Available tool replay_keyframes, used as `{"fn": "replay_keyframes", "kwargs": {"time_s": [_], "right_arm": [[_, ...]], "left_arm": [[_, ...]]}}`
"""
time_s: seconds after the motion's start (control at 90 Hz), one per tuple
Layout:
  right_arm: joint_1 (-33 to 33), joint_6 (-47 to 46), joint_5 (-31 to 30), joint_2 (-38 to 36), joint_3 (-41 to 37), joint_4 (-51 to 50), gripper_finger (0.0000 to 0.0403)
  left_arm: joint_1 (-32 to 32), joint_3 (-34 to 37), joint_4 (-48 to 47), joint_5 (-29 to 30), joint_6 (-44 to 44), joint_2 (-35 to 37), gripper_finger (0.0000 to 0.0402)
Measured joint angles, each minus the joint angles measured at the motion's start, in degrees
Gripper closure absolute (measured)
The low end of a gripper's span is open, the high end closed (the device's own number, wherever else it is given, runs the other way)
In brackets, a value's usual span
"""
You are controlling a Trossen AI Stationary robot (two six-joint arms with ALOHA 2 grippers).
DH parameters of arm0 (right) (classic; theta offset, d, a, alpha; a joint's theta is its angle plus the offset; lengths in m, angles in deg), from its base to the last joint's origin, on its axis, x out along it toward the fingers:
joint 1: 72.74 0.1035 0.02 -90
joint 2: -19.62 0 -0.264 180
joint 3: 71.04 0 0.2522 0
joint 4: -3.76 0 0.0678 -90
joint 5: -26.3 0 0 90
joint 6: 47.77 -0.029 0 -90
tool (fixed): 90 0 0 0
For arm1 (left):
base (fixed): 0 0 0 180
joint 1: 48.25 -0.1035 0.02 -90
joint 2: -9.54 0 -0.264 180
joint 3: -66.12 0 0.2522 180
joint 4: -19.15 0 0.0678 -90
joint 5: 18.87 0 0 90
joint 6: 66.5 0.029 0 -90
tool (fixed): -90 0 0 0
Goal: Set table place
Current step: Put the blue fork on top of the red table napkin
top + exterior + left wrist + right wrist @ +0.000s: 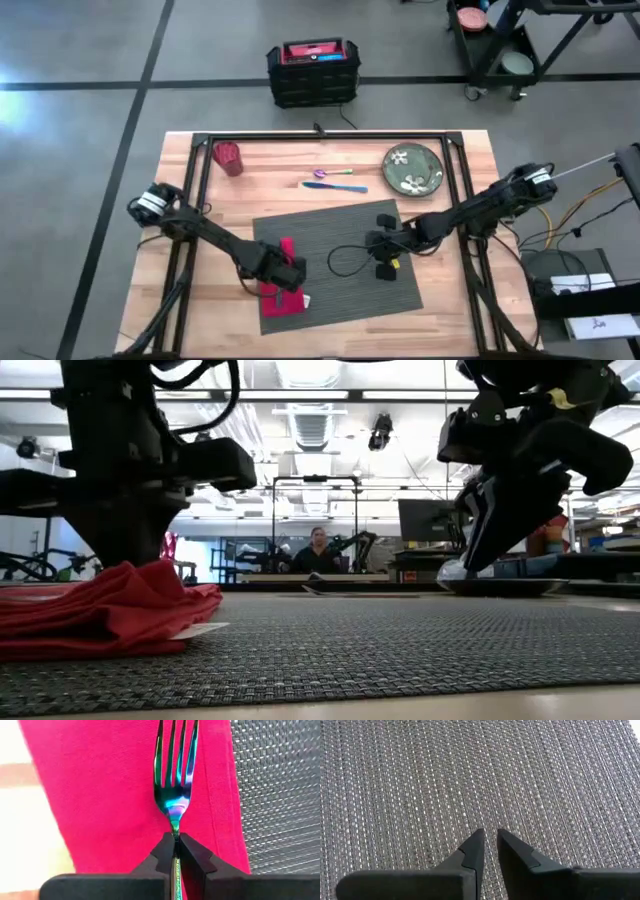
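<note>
grey ribbed placemat (330, 240) on wooden table (470, 160); left claw (175, 840) clamps fork (175, 765) over red napkin (100, 795); right claw (490, 842) slightly parted, empty.

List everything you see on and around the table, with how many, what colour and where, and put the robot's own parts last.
Placemat: one, dark grey, table centre.
Napkin: one, red, on the placemat's left edge.
Fork: one, iridescent, over the napkin, clamped by the left tool.
Plate: one, green with flowers, table's far right.
Cup: one, red, table's far left.
Utensils: two, iridescent, on the wood between cup and plate.
Crate: one, black with red contents, on the floor beyond the table.
Person: one, seated far behind in the low view.
Left tool: shut on the fork.
Right tool: slightly open, empty, above the placemat.
</note>
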Motion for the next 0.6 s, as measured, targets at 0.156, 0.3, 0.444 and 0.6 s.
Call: {"fn": "replay_keyframes", "kwargs": {"time_s": [0.156,0.3,0.444,0.6], "right_arm": [[0.0,0.0,0.0,0.0,0.0,0.0,0.0371],[0.0,1.2,0.0,0.0,0.0,0.0,0.0366],[0.0,2.2,0.0,0.0,0.0,0.0,0.0358],[0.0,2.5,0.0,0.0,0.0,0.0,0.0351]], "left_arm": [[2.1,0.0,-4.0,-1.9,-7.6,0.0,0.04],[3.3,0.1,-6.8,-1.7,-10.9,0.0,0.04],[3.2,0.1,-4.2,2.8,-10.6,0.1,0.04],[3.0,0.1,-3.8,3.5,-9.9,0.0,0.04]]}}
